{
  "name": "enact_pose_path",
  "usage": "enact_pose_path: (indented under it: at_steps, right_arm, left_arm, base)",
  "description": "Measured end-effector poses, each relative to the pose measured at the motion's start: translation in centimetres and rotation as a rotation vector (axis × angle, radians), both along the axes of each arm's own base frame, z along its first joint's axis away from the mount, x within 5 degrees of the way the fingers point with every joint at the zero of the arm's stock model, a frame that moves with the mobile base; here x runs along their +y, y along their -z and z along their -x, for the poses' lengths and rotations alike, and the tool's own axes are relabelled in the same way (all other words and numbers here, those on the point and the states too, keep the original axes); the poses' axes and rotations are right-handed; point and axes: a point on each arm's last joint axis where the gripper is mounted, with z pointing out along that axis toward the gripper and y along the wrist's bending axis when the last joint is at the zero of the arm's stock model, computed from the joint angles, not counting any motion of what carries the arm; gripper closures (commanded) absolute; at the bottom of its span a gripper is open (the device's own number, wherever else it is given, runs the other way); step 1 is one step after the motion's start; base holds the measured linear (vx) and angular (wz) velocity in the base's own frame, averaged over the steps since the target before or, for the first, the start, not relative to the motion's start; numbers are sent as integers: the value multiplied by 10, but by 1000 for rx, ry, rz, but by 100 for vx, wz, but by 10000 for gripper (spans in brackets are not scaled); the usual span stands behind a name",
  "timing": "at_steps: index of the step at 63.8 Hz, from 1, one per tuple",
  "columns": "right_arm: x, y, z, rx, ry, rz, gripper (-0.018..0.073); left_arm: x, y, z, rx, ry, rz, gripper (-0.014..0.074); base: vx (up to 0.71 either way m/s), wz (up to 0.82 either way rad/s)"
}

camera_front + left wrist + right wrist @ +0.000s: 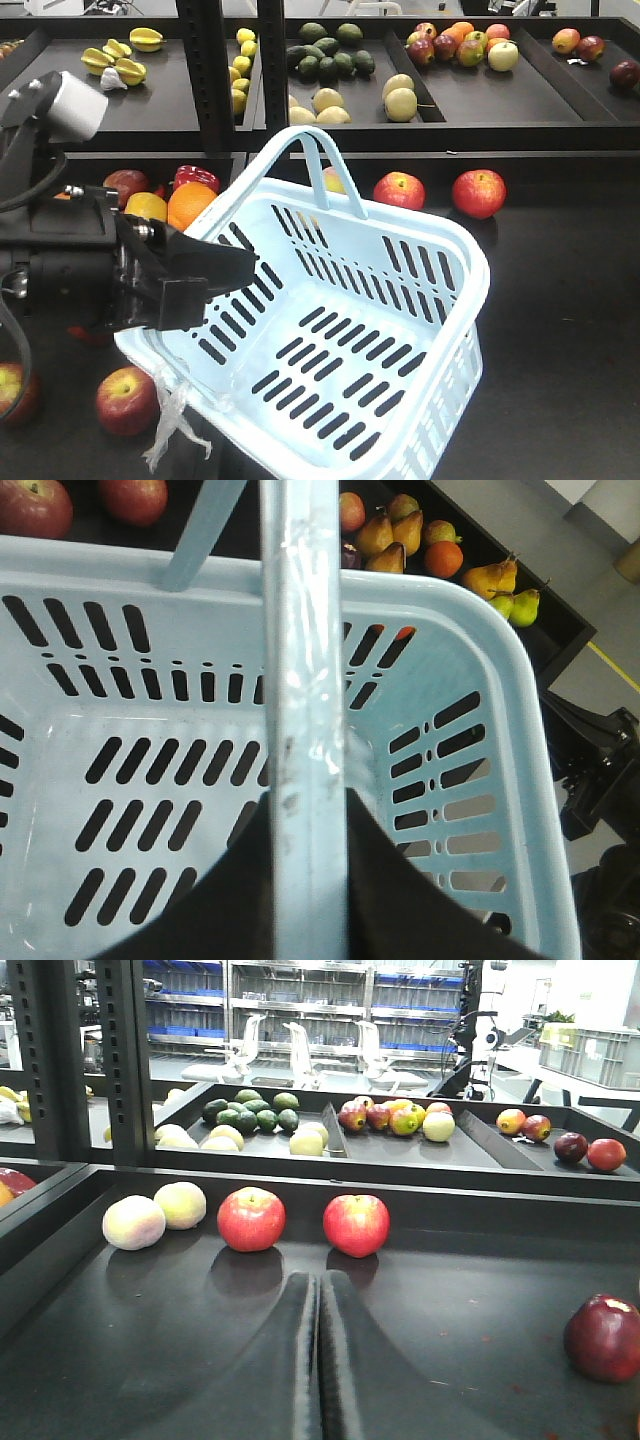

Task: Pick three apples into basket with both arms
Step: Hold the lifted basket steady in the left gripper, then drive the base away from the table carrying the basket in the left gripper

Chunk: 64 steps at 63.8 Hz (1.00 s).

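Much bare black table (570, 330) lies to the right of the basket (455, 330); on the left the room is narrow, because the left arm (50, 250) and an orange (190, 205) stand close to the rim. Behind, a raised black ledge closes the table; two red apples (399, 189) sit just before it, apart from the basket. A darker red apple (126, 400) lies near the front left corner, beside a clear plastic scrap (175, 435) hanging from the rim.

The basket is tilted, its opening turned up and toward the front camera; its long axis seems to run from far left to near right; the hoop handle (310, 150) stands up at the far left corner.

The left arm comes in level from the left; the left gripper (190, 280) is clenched on a pale blue bar of the basket. The right gripper (320, 1360) is low over the table and points toward the two red apples, its fingers pressed flat against each other.
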Motion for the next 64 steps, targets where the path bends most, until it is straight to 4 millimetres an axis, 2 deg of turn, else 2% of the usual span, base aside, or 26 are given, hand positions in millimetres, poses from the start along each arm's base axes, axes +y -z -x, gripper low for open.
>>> enact_pose_path:
  at_steps: [31, 64]
  right_arm:
    - [0, 0, 0, 0, 0, 0, 561]
    - [0, 0, 0, 0, 0, 0, 561]
  left_arm:
    - [0, 0, 0, -1, 0, 0, 603]
    - [0, 0, 0, -1, 0, 0, 603]
  base:
    - [-7, 17]
    - [-13, 49]
